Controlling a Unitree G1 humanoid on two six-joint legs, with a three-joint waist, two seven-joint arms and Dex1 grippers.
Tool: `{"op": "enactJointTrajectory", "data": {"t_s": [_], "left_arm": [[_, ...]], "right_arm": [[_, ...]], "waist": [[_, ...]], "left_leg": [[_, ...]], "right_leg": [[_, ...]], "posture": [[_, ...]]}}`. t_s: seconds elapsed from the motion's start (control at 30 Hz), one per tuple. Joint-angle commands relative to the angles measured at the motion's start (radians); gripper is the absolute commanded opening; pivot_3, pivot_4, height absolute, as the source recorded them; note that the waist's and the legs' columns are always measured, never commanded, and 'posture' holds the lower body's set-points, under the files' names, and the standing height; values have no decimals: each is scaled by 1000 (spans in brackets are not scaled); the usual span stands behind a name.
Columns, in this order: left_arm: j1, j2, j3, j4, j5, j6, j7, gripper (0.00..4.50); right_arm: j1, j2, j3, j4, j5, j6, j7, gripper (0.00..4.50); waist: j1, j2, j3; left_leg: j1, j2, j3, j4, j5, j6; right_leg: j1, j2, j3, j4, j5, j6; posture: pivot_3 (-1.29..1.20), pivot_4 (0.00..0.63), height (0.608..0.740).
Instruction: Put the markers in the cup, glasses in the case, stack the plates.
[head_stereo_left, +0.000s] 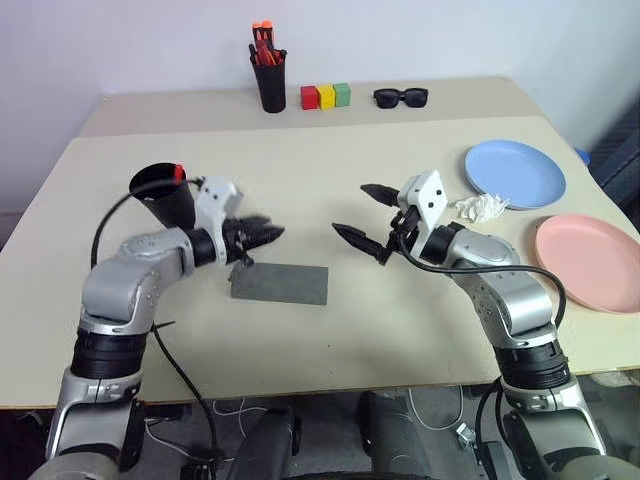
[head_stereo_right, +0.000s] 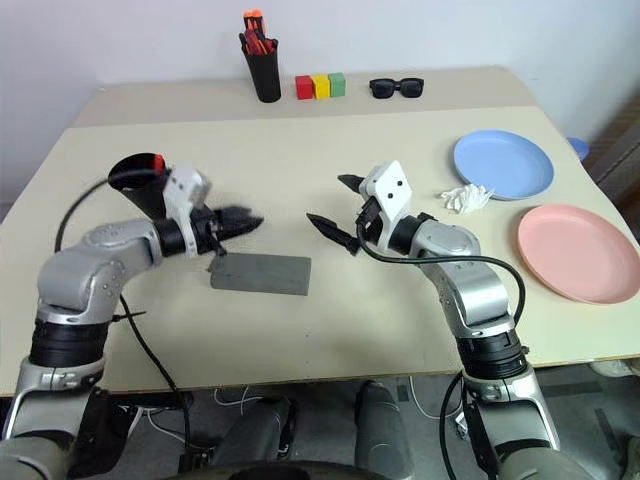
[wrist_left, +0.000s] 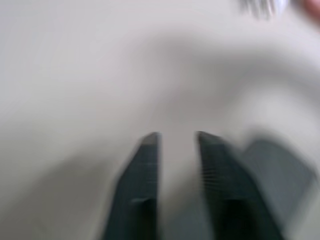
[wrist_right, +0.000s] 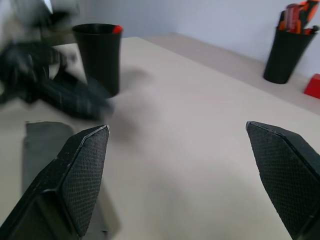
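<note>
- The left arm is bent at the elbow, with the forearm reaching inward across the robot's front.
- The left claw (head_stereo_left: 262, 236) points roughly level toward the middle, tipped slightly downward.
- Its two black fingers (wrist_left: 142, 185) stand a little apart, with a narrow gap between them and nothing in it.
- The right arm mirrors it, elbow bent, forearm angled inward toward the left.
- The right claw (head_stereo_left: 365, 215) points level toward the left one, well apart from it.
- Its two fingers (wrist_right: 82, 175) are spread wide, with nothing between them.
- Both claws hang above the tabletop (head_stereo_left: 400, 330), touching nothing.
</note>
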Motion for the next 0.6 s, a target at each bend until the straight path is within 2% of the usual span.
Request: {"op": "enactJointTrajectory", "data": {"t_s": [0.03, 0.1, 0.27, 0.43, 0.6], "left_arm": [[-1, 22, 58, -3, -76, -101, -124, 3467], [9, 51, 53, 16, -92, -141, -206, 4451], [-17, 64, 43, 46, -123, -209, -308, 4451], [-31, 57, 40, 53, -166, -243, -387, 4451], [-51, 63, 25, 99, -159, -263, -421, 4451]], "right_arm": [[-35, -67, -107, 35, -1, 15, -31, 4500], [-25, -121, -165, 59, -2, 28, -47, 4500], [22, -260, -291, 137, -17, 71, -78, 4500], [196, -478, -367, 181, -126, 175, -105, 4500], [319, -519, -439, 158, -119, 303, -118, 4500]], "waist": [[-1, 0, 0], [0, 0, 0], [3, 0, 0], [5, 0, 0], [-8, 0, 0]], "left_leg": [[0, 0, 0, 0, 0, 0], [0, 0, 1, 0, 0, 0], [-1, 0, 1, 0, -1, 1], [-1, -1, 2, 0, -1, 3], [1, 0, 5, 0, -2, 3]], "right_leg": [[0, 0, 0, 0, 0, 0], [0, 0, 0, -1, 0, 0], [1, 0, 0, -2, 0, 0], [2, -1, 0, -3, 0, 0], [2, 0, 2, -4, 1, 0]], "posture": [[0, 150, 740], [0, 150, 740], [0, 150, 740], [0, 150, 740], [0, 150, 740]]}}
